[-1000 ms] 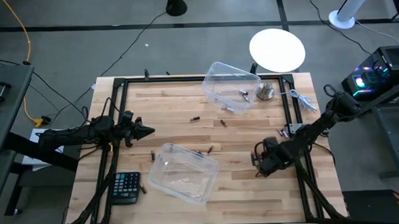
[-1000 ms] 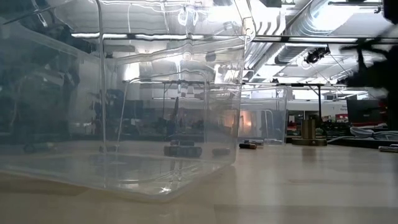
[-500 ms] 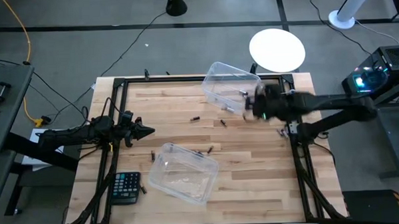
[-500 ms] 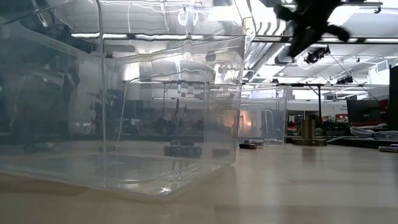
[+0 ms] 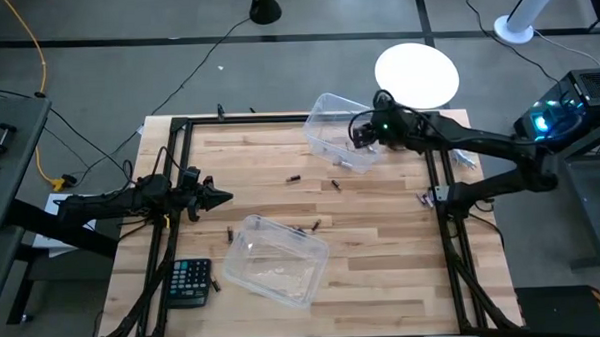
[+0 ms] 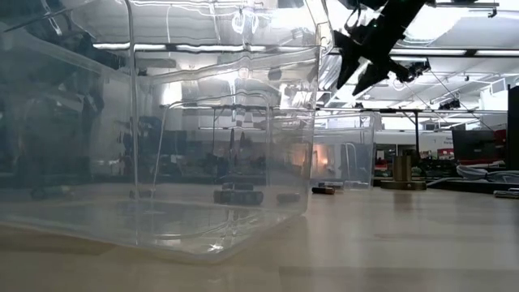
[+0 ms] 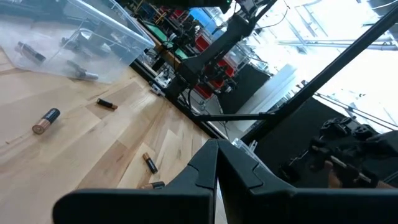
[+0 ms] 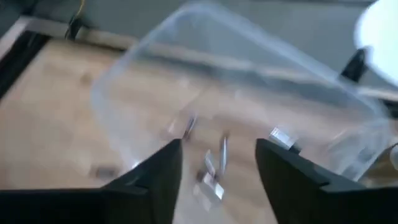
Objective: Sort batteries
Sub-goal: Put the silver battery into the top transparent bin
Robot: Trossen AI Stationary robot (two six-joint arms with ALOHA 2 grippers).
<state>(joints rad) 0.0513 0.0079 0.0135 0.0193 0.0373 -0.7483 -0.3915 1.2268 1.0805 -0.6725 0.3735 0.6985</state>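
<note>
Several small batteries lie loose on the wooden table, among them one (image 5: pixel 293 177) mid-table, one (image 5: pixel 336 184) beside it and one (image 5: pixel 316 225) by the near bin. More batteries (image 8: pixel 222 153) lie inside the far clear bin (image 5: pixel 330 114). My right gripper (image 5: pixel 363 132) hovers over that bin, open, and nothing shows between its fingers (image 8: pixel 155 180). In the low view it hangs high (image 6: pixel 358 66). My left gripper (image 5: pixel 221 198) waits at the table's left, shut and empty, its tips (image 7: pixel 215 167) pointing across loose batteries (image 7: pixel 46 121).
A second clear bin (image 5: pixel 273 259) stands near the front, filling the low view. A black calculator (image 5: pixel 191 280) lies at front left. A metal knob (image 6: pixel 403 170) stands at back right. A white round disc (image 5: pixel 417 74) sits beyond the table's far edge.
The right arm swung from the table's front right up to the far bin, and its gripper went from shut to open. The left arm has not moved.
</note>
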